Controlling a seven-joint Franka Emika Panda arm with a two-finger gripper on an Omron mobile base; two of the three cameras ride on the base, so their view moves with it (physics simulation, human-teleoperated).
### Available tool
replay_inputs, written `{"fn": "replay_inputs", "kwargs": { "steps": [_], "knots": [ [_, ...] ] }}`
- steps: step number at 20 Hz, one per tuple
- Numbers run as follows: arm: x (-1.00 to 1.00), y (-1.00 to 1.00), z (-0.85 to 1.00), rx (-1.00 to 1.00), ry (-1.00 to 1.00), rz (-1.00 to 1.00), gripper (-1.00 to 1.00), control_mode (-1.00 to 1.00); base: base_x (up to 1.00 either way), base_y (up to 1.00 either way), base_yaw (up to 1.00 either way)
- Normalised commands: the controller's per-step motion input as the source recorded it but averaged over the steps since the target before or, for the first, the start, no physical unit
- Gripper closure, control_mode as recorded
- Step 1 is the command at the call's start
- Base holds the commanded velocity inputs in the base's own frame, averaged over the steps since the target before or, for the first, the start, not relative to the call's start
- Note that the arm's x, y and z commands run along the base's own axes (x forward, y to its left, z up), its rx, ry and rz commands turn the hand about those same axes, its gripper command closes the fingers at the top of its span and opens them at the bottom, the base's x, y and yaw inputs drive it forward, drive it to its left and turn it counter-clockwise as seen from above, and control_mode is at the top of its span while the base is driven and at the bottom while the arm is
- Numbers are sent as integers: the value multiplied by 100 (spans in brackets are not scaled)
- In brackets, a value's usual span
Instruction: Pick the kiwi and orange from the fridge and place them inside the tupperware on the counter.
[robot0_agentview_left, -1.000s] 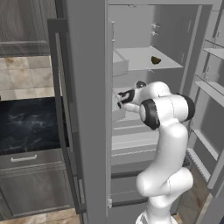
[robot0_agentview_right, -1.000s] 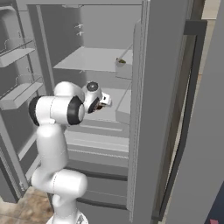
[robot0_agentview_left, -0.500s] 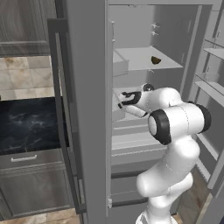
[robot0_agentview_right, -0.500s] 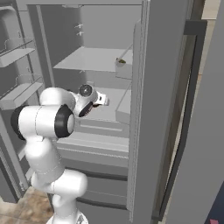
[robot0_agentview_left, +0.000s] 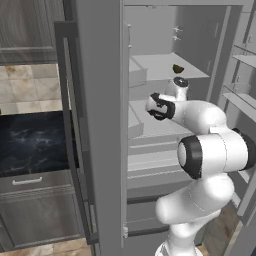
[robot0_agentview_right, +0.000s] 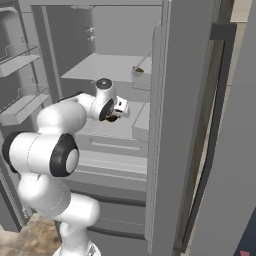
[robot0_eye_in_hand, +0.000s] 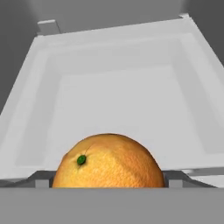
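Inside the open fridge (robot0_agentview_left: 100, 125), the robot's gripper (robot0_eye_in_hand: 108, 186) is moving the orange (robot0_eye_in_hand: 109, 161) away, which is held up between the fingers above a middle shelf. The kiwi (robot0_agentview_left: 178, 69) rests on the shelf above the orange. A loose or off-centre pinch could send the round fruit rolling deeper into the fridge.
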Motion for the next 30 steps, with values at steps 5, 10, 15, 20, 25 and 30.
{"fn": "replay_inputs", "kwargs": {
  "steps": [5, 10, 15, 20, 25, 30],
  "knots": [
    [-55, -7, 50, 0, 36, 0, 100, -100, 0, 0, 0],
    [-91, -3, 31, 0, 1, 0, 100, -100, 0, 0, 0],
    [-100, -2, 27, 0, 0, 0, 100, -100, 0, 0, 0],
    [-99, 0, 33, 0, 0, 0, 100, -100, 0, 0, 0],
    [-74, 0, 46, 0, 0, 0, 100, -100, 0, 0, 0],
    [-62, 0, 42, 0, 0, 0, 100, -100, 0, 0, 0]
  ]
}}
